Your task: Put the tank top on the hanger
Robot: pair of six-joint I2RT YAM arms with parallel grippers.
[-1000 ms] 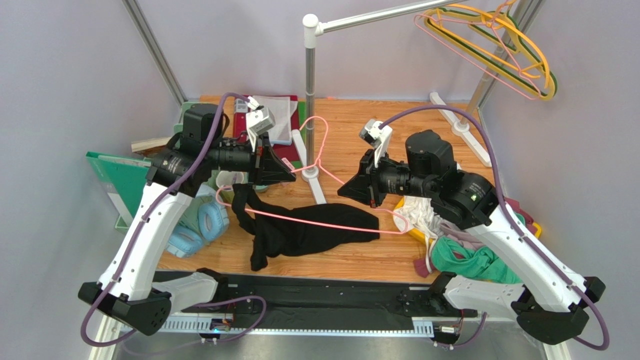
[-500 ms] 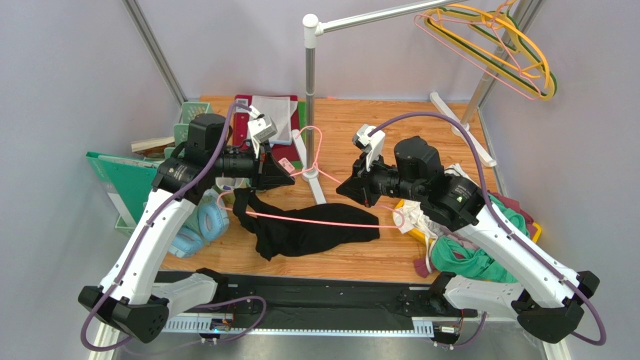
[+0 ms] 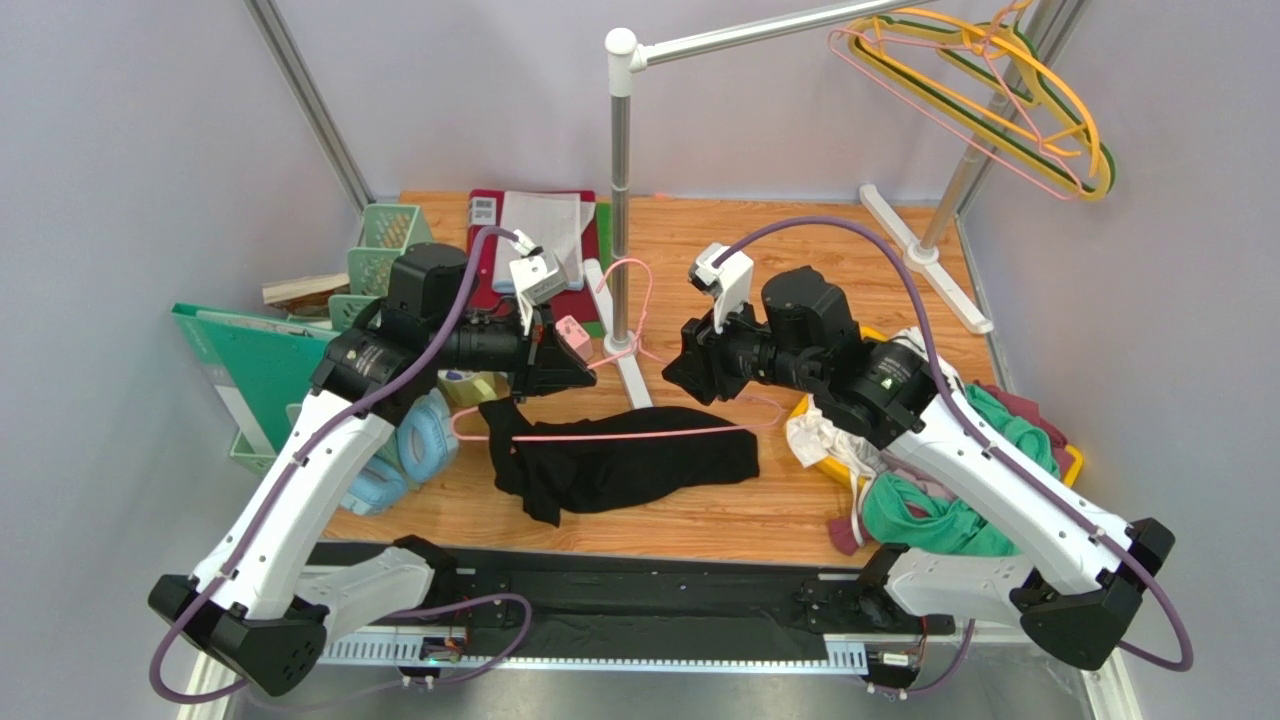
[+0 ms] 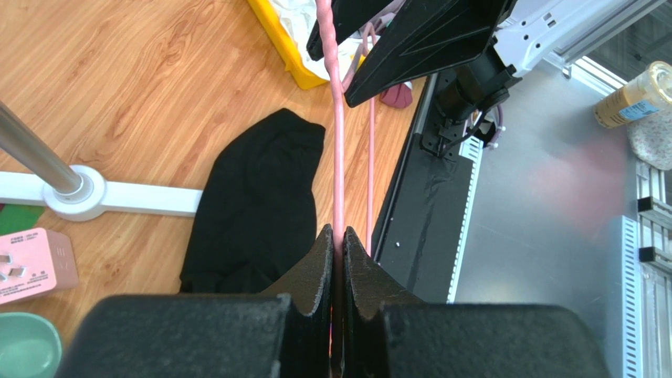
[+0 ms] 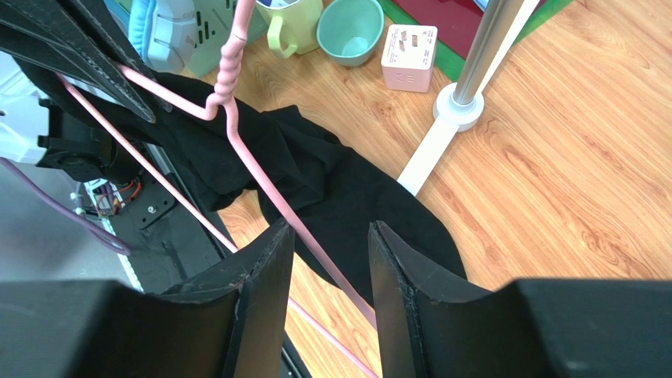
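We hold the hanger (image 3: 631,437) over the top (image 3: 639,470), mid-frame.
Our left gripper (image 4: 337,236) pinches its wire; the right gripper (image 5: 331,236) is open around it.

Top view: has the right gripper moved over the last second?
Yes. The right gripper has shifted left, closer to the white base of the rack pole, which has stayed put.

Black tank top (image 4: 252,197), pink hanger (image 4: 337,157), wood-grain table (image 3: 706,518).
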